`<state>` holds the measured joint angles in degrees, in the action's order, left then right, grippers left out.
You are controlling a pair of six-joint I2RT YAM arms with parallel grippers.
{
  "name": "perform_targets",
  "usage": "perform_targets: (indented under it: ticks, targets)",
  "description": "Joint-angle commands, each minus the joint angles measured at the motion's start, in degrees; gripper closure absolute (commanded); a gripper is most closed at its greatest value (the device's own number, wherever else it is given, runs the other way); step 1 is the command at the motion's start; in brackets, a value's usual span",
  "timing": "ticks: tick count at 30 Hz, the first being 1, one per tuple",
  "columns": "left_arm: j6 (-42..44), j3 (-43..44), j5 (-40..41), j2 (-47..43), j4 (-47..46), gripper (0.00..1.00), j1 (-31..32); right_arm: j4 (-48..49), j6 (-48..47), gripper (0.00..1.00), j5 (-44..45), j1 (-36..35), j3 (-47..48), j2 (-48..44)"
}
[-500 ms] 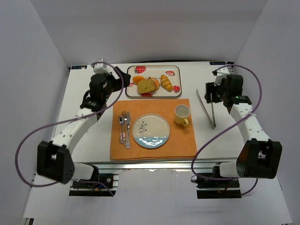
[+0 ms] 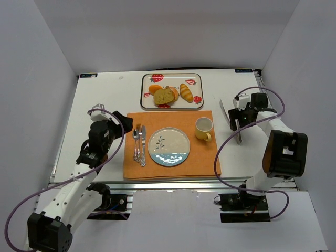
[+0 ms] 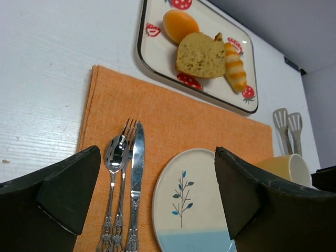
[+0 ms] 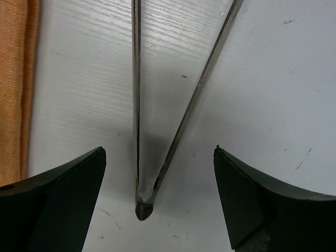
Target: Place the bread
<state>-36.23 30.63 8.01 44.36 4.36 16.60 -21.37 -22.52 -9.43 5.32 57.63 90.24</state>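
Note:
The bread (image 2: 164,96), a tan slice, lies on the strawberry-print tray (image 2: 173,76) at the back, between an orange bun (image 2: 155,89) and a striped roll (image 2: 186,93). In the left wrist view the bread (image 3: 199,55) sits far ahead on the tray (image 3: 140,52). My left gripper (image 2: 107,126) hangs open and empty at the placemat's left edge; in its own view the gripper (image 3: 157,210) frames the cutlery and plate. My right gripper (image 2: 237,119) is open above the metal tongs (image 2: 239,131). The tongs' hinge end (image 4: 143,207) lies between its fingers, and the gripper (image 4: 160,199) does not touch it.
An orange placemat (image 2: 205,157) carries a white-and-blue plate (image 2: 169,147), a yellow cup (image 2: 203,127), and a spoon, fork and knife (image 2: 139,144). In the left wrist view the plate (image 3: 189,205) and cutlery (image 3: 126,173) lie just ahead. The placemat's edge (image 4: 13,79) shows left of the tongs.
My left arm has pulled back from beside the tray to the placemat's left edge. My right arm has folded in, bringing its gripper over the tongs.

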Motion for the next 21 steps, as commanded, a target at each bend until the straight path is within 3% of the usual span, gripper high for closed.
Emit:
perform_targets:
  ticks: [1, 11, 14, 18, 21]
  targets:
    - [0.9, -0.2, 0.7, 0.6, 2.4, 0.02, -0.3, 1.8, 0.2, 0.14, 0.8, -0.6, 3.5, 3.9]
    - [0.2, -0.6, 1.0, 1.4, 1.4, 0.02, -0.3, 2.5, 0.8, 0.30, 1.3, -0.9, 4.3, 12.6]
    - [-0.2, -0.9, 1.0, 1.2, 1.3, 0.02, -0.3, 3.4, 0.7, 0.41, 2.0, -0.9, 3.9, 13.1]
    - [0.1, -0.8, 0.8, 1.3, 1.7, 0.02, -0.3, 1.9, 0.2, 0.75, -0.3, -0.9, 4.3, 14.6]
    - [0.6, 0.0, 1.0, 1.4, 2.6, 0.02, -0.3, 1.0, -0.6, 0.83, -2.1, -0.9, 5.5, 12.7]
